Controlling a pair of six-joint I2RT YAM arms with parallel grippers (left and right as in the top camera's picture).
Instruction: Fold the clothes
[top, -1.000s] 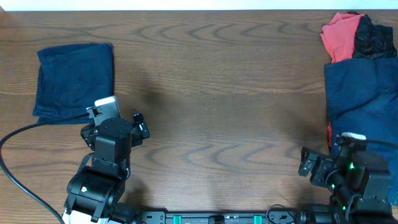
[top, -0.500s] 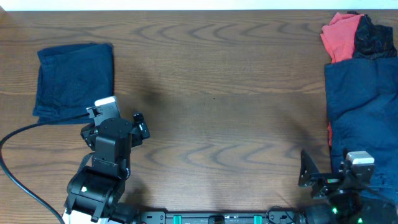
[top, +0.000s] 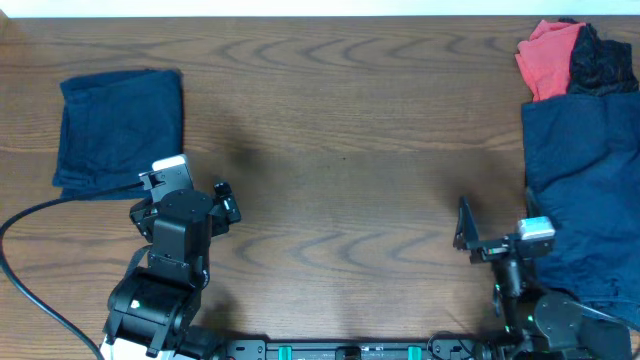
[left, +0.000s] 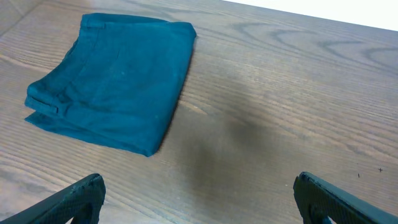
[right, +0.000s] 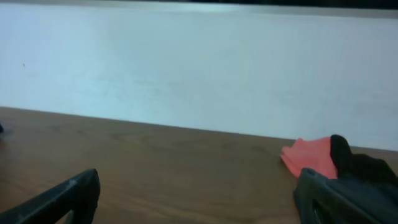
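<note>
While the left arm waited along the near edge of the table (top: 350, 150) and the right arm moved, neither gripper held any cloth. The left arm (top: 165, 250) stood at 7 o'clock in the overhead view, its wrist pitched down toward the wood. The left gripper (left: 199, 202) was spread wide, its two dark fingertips (left: 81, 199) at the lower corners of the wrist view and only bare tabletop between them. A folded navy garment (top: 120, 130) lay flat at 10 o'clock on the table, just beyond that gripper and apart from it. A black cable (top: 30, 260) curved away at 8 o'clock.

The right arm (top: 545, 315) was at 5 o'clock with its wrist held level, facing across the table toward a pale wall (right: 199, 62). The right gripper (right: 202, 202) was likewise spread wide, with nothing between its fingers. A loose navy pile (top: 580, 190) lay at 3 o'clock along the table's right edge. At 1 o'clock a coral-red piece (top: 545, 60) lay touching a black piece (top: 600, 60).
</note>
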